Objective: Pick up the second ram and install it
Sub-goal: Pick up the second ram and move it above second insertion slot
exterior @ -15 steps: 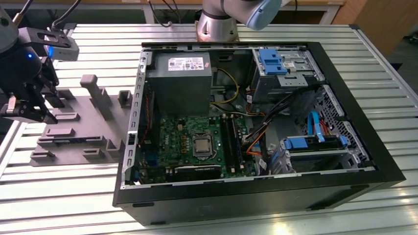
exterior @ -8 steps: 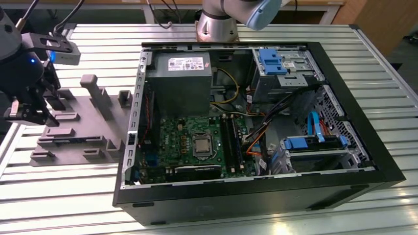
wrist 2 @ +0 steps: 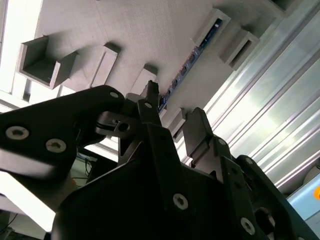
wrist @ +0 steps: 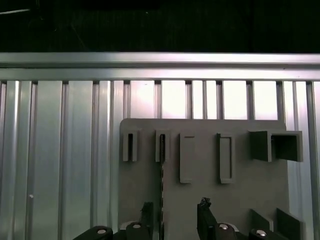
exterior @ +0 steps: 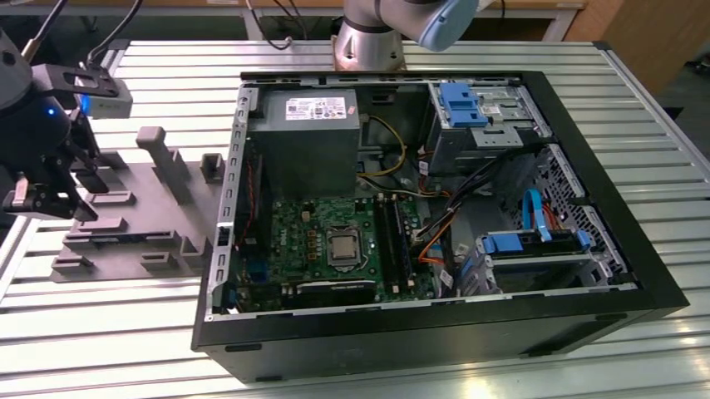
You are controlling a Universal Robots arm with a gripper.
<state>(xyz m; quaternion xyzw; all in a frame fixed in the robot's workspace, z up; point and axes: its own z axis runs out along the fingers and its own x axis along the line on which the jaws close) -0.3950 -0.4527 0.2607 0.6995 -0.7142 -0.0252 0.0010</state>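
The second ram [wrist: 162,180] is a thin dark strip standing on edge in the grey fixture plate [wrist: 200,195]; in the second wrist view the ram [wrist 2: 190,62] runs between two fixture blocks. My gripper [wrist: 176,212] is open, and the strip's near end lies between the fingers, close beside one finger [wrist: 147,212] and apart from the other. The second wrist view shows the gripper [wrist 2: 174,104] with its two black fingertips spread just above the plate. In the exterior view the gripper [exterior: 46,195] hangs over the fixture plate [exterior: 133,224] at the exterior view's left.
An open computer case [exterior: 444,216] stands to the exterior view's right of the fixture, holding the green motherboard [exterior: 322,249], its long black memory slots [exterior: 391,241], cables and blue drive brackets [exterior: 533,243]. Raised grey blocks [exterior: 166,162] stand on the fixture. All of it rests on a ribbed metal table [exterior: 111,332].
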